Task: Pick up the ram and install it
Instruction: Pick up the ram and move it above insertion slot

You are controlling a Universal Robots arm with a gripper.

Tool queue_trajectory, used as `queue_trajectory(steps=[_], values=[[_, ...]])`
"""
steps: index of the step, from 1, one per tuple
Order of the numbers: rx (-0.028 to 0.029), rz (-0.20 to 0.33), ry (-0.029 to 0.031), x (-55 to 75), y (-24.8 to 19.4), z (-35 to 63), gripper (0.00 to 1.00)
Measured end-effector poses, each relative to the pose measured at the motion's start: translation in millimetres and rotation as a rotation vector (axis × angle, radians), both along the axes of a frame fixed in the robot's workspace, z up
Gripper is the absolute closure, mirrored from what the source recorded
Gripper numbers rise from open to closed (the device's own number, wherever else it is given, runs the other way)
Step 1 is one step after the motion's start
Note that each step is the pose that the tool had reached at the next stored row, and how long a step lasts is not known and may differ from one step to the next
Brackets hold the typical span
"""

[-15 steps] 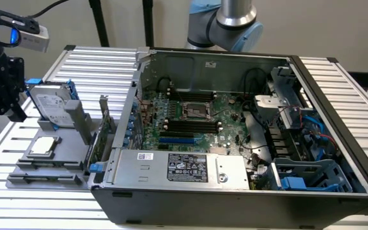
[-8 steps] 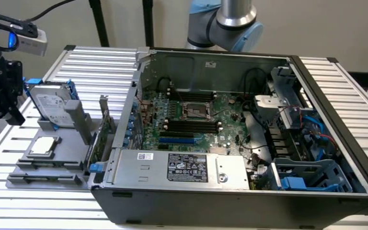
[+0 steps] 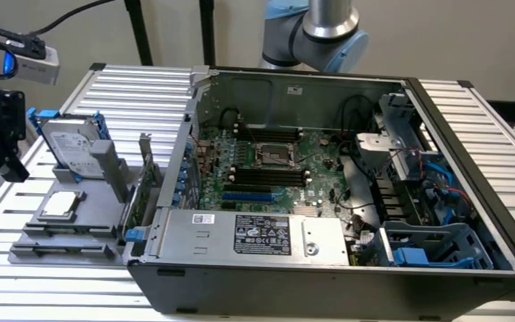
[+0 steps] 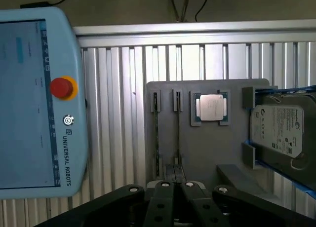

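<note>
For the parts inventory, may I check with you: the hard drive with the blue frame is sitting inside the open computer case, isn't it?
Not quite. The hard drive with the blue frame is not inside the open computer case. It stands in the grey holder outside the case, at the exterior view's left. The exterior view shows this.

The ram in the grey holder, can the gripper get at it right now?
Probably yes. The ram sits edge-up in a slot of the grey holder with nothing over it, and the gripper hangs well above the holder. Its jaws are shut, so they could not straddle it yet.
</note>
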State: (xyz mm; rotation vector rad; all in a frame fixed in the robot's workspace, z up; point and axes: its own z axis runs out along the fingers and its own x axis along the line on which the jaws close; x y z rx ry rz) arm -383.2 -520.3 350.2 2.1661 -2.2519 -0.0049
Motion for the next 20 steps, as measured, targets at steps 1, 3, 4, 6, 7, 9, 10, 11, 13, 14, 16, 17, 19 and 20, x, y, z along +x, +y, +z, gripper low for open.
queue_trajectory(steps=[1, 3, 4, 6, 7, 9, 10, 11, 13, 14, 16, 17, 19, 20], values=[[-0.0002, 0.0, 0.0, -0.3, -1.1, -0.4, 0.82], [-0.0013, 0.001, 0.0, -0.6, -3.1, -1.3, 0.76], [-0.0017, 0.001, 0.0, -0.7, -4.0, -1.8, 0.7], [-0.0016, 0.002, -0.0001, -0.7, -5.7, -4.8, 0.64], [-0.0017, 0.003, -0.0001, -0.7, -6.3, -6.6, 0.58], [-0.0018, 0.005, 0.0, -0.8, -7.3, -10.1, 0.58], [-0.0018, 0.006, 0.0, -0.8, -7.7, -12.0, 0.58], [-0.0017, 0.007, 0.0, -0.9, -8.0, -13.8, 0.58], [-0.0018, 0.01, 0.0, -1.0, -8.6, -17.4, 0.58], [-0.0018, 0.011, 0.0001, -1.0, -8.8, -19.2, 0.58], [-0.0018, 0.014, 0.0, -1.1, -9.2, -22.8, 0.58], [-0.0018, 0.015, 0.0, -1.2, -9.4, -24.7, 0.58], [-0.0017, 0.016, -0.0001, -1.3, -9.7, -28.3, 0.58], [-0.0017, 0.017, -0.0001, -1.4, -9.8, -30.2, 0.58]])
